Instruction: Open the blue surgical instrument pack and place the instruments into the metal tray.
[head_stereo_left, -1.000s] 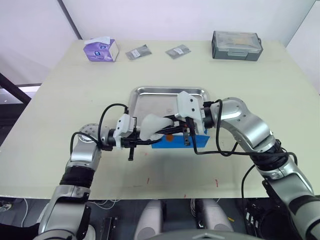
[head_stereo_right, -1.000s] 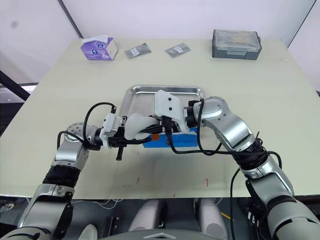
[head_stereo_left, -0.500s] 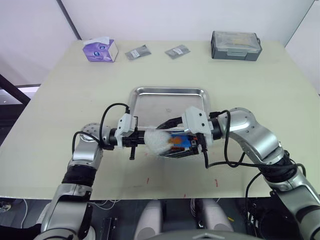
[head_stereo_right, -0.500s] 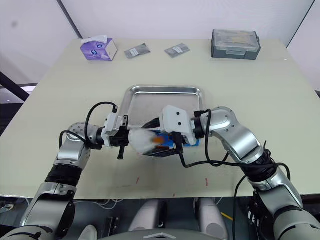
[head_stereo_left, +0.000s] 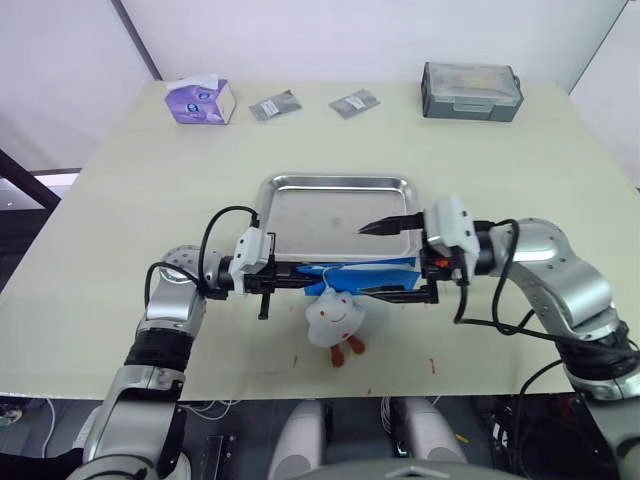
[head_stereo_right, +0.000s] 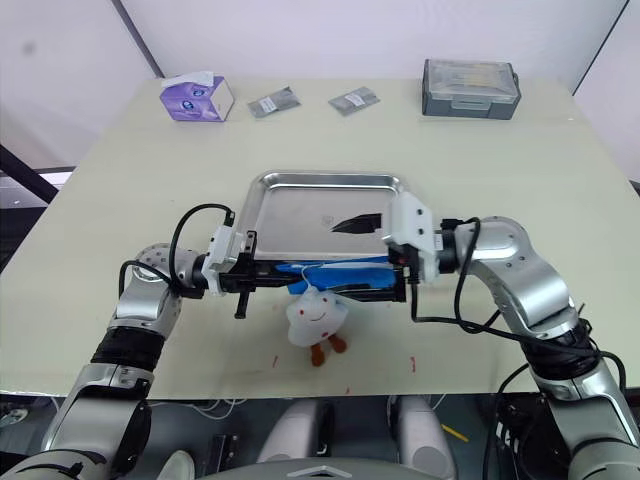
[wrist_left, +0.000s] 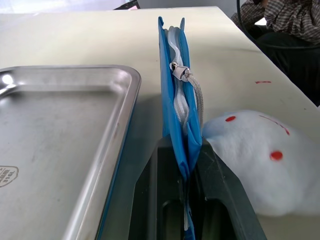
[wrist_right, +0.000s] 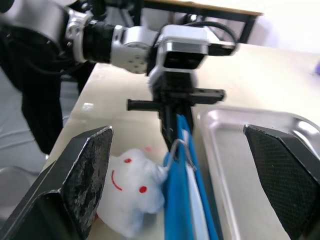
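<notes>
The blue surgical instrument pack (head_stereo_left: 345, 275) stood on edge just off the near rim of the metal tray (head_stereo_left: 300, 215), w/ our left gripper (wrist_left: 182, 175) clamped on 1 end of it. A white plush charm w/ a red smiley (head_stereo_left: 333, 318) hung from its zipper pull onto the table (head_stereo_left: 120, 200). Our right gripper (head_stereo_left: 390, 258) sat at the pack's other end, fingers spread wide, 1 over the tray and 1 by the pack, pinching nothing. We judged the task barely begun: pack not yet laid open, no instruments visible, tray bare inside. Writing: a small stamp on the tray floor, too small to read; the pack's print was not legible.
</notes>
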